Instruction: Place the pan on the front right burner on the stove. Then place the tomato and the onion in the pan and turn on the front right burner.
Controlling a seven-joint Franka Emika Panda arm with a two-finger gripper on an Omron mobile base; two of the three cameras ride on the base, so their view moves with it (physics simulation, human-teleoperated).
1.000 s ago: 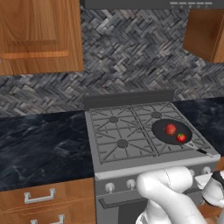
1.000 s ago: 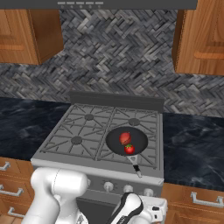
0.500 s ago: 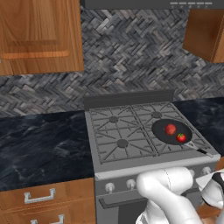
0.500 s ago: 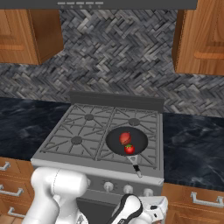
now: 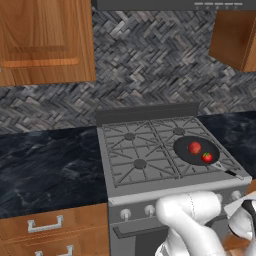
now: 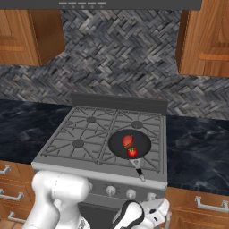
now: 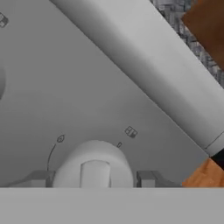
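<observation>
Item: pan, sitting on the front right burner of the stove, handle pointing toward the near edge; tomato and onion lying inside it, just beside each other. Remaining: ignition. Gripper is pressing up to a white front knob, fingers standing apart either side of it, seemingly bracketing it. Risk: fingers are sliding off the smooth knob if not closing squarely, or a neighbouring knob is turning instead, lighting the wrong burner.
</observation>
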